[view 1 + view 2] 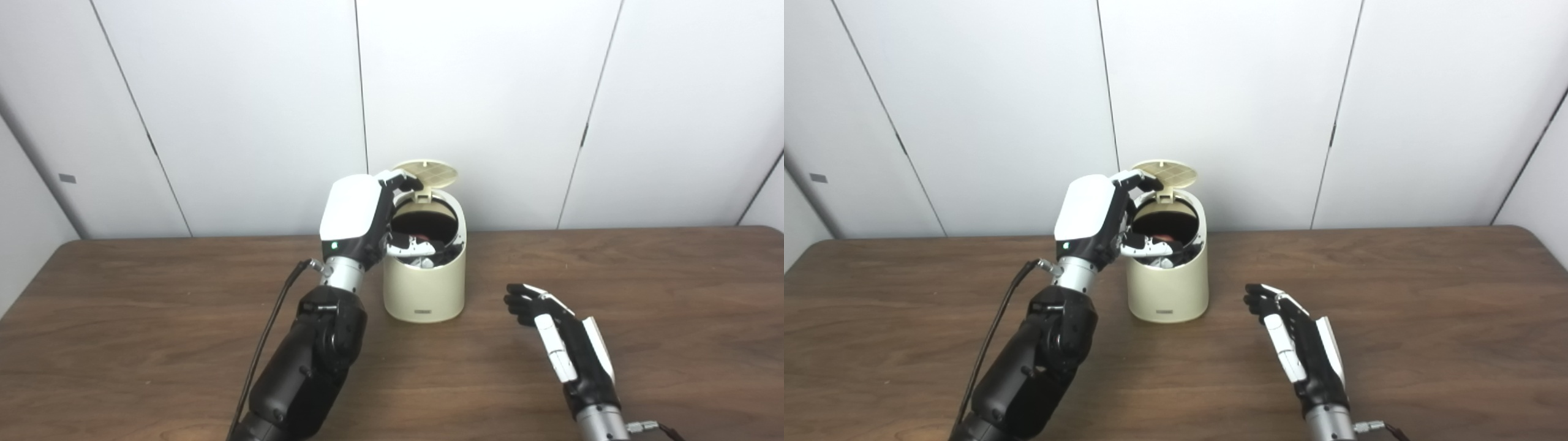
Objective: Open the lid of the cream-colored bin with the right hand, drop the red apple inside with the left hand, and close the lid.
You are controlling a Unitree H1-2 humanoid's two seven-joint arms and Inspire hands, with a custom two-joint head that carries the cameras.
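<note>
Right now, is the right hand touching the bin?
No, the right hand is held above the table, clearly apart from the bin, whose lid stands open.

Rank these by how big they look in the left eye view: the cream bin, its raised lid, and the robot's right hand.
1. Cream bin, clearly largest.
2. Right hand, though it sits nearer the camera, which inflates it.
3. Lid, smallest, seen tilted and foreshortened.
</note>
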